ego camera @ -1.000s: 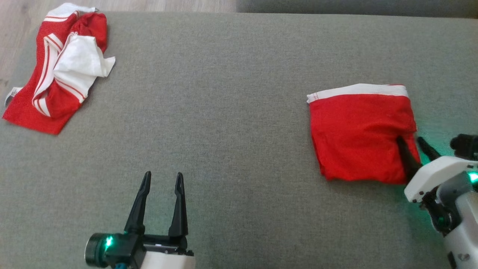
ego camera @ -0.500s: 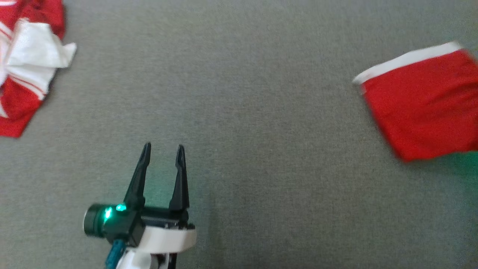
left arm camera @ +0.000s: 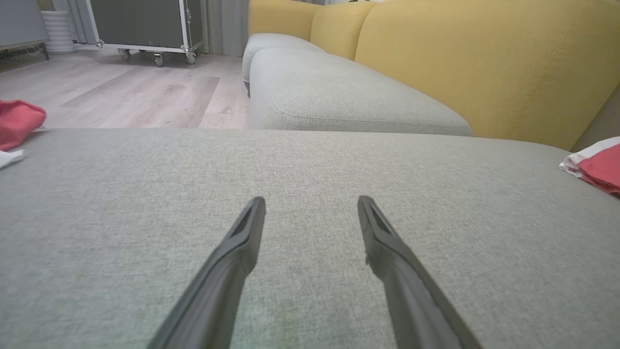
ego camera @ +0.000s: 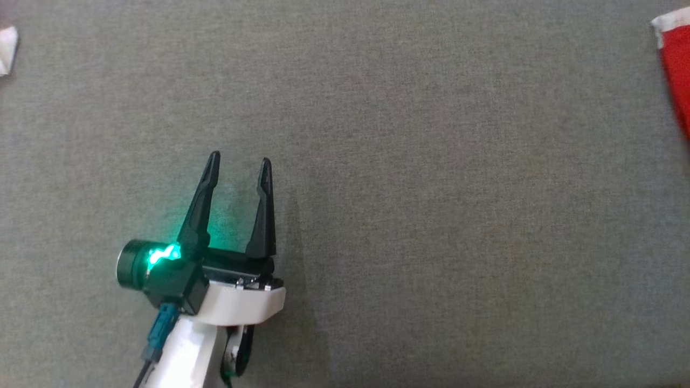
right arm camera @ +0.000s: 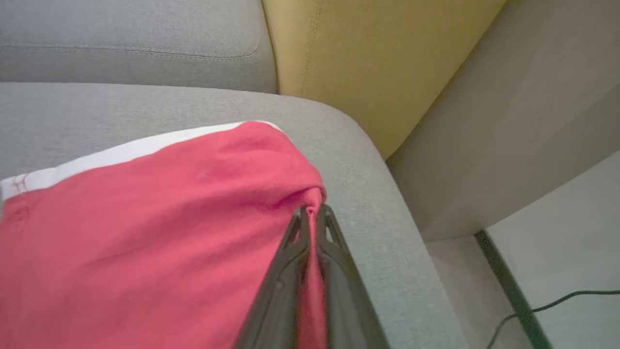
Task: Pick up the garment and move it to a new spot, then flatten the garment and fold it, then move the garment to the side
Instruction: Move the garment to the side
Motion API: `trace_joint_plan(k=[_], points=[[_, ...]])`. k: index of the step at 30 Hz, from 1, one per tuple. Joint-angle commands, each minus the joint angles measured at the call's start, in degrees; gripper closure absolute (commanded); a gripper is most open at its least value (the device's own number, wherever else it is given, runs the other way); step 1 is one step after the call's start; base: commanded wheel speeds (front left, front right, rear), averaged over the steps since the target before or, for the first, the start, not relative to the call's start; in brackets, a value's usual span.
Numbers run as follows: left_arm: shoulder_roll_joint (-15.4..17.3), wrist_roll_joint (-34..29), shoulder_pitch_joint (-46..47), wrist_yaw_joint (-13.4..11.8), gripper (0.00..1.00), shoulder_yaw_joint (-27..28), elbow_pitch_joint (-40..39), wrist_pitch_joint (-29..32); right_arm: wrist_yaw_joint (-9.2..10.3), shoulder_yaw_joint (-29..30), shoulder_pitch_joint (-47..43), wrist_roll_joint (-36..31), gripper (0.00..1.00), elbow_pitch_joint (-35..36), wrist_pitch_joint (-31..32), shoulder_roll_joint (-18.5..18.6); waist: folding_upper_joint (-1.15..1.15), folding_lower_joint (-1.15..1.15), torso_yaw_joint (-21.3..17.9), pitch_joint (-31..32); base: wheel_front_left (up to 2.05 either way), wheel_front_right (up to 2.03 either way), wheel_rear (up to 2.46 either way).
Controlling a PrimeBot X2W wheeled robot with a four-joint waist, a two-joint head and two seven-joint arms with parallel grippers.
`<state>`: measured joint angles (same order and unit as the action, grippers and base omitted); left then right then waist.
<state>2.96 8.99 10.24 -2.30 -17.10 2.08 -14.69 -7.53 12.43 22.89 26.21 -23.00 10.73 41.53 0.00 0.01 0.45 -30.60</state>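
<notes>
At the right end of the grey cushion (right arm camera: 368,160), close to its rounded corner, the folded red garment (right arm camera: 145,218) with a white band is laid. A fold at its edge is pinched between the pressed-together fingers of the right gripper (right arm camera: 312,209). Over the bare middle of the cushion the left gripper (ego camera: 240,161) is held with its fingers spread and nothing between them. Another red and white cloth (left arm camera: 17,121) is seen at the far left edge.
</notes>
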Motion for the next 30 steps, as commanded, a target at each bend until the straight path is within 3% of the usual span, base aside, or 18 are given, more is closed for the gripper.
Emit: trace_joint_plan(k=[1, 2, 9, 18, 19, 30], points=[[-0.08, -0.43, 0.37, 0.15, 0.00, 1.53, -1.28, -0.30, 0.04, 1.28, -0.27, -1.41, 0.04, 1.90, 0.54, 1.78, 0.00, -0.01, -0.21, -0.25, 0.00, 0.00, 0.00], [-0.08, -0.39, 0.59, 0.22, 0.00, 1.49, -1.10, -0.30, 0.04, 1.96, -0.27, -2.78, 0.00, 2.44, 0.92, 0.94, 0.00, -0.01, -0.20, -0.17, 0.00, 0.00, 0.00], [-0.08, 0.26, 0.24, -0.06, 0.00, 1.43, -0.08, -0.30, 0.04, 2.45, -2.85, -10.16, 0.00, 6.07, 2.59, -6.28, 0.00, -0.01, 0.25, 4.09, 0.00, 0.00, 0.00], [-0.08, 1.49, -4.80, -1.35, 0.00, 2.98, 0.72, -0.30, 0.04, -7.20, -8.14, -8.94, 0.00, 8.28, -3.01, -17.98, 0.00, -0.01, 0.42, 14.57, 0.00, 0.00, 0.00], [-0.08, 1.49, -4.80, -1.35, 0.00, 2.98, 0.72, -0.30, 0.04, -7.20, -8.14, -8.94, 0.00, 8.28, -3.01, -17.98, 0.00, -0.01, 0.42, 14.57, 0.00, 0.00, 0.00], [-0.08, 5.14, -12.73, -3.05, 0.00, 6.14, 2.57, -0.30, 0.04, -21.38, -14.09, -8.66, 0.00, -1.31, -22.65, -29.40, 0.00, -0.01, 1.19, 27.74, 0.00, 0.00, 0.00]])
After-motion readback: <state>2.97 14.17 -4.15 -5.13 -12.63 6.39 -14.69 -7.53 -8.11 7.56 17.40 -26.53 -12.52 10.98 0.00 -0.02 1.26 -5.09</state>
